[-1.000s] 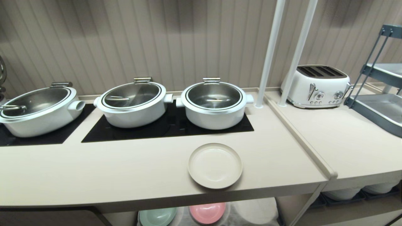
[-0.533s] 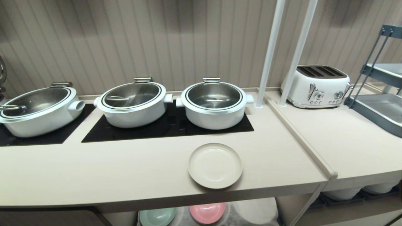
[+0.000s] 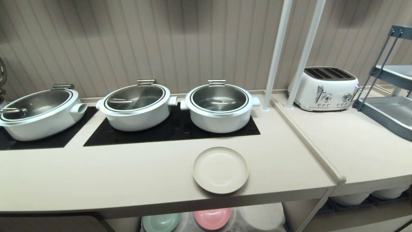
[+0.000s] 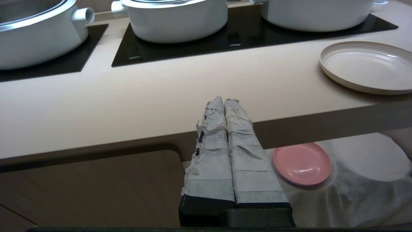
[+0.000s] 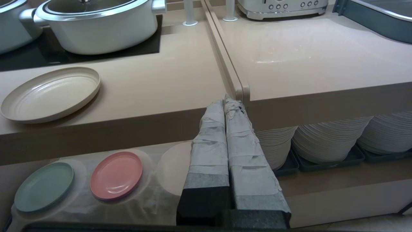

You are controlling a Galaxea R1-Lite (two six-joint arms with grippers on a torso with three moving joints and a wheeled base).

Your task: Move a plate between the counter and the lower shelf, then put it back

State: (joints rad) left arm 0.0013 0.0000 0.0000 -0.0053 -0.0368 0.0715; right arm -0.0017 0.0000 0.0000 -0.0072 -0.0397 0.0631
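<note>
While both end effectors, left [image 4: 224,100] and right [image 5: 225,100], sit closed and empty, the plate [image 3: 220,169], lower centre on the desk [image 3: 128,174], looks stiff, light and slick, best pinched at its rim.

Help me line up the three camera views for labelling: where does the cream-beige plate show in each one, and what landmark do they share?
Head view: the plate lies centre-right, near the counter's front edge.
Left wrist view: the plate is at the upper right, partly cut off.
Right wrist view: the plate is at the left, on the counter.
Shared landmark: the pink plate, under the counter on the lower shelf.
</note>
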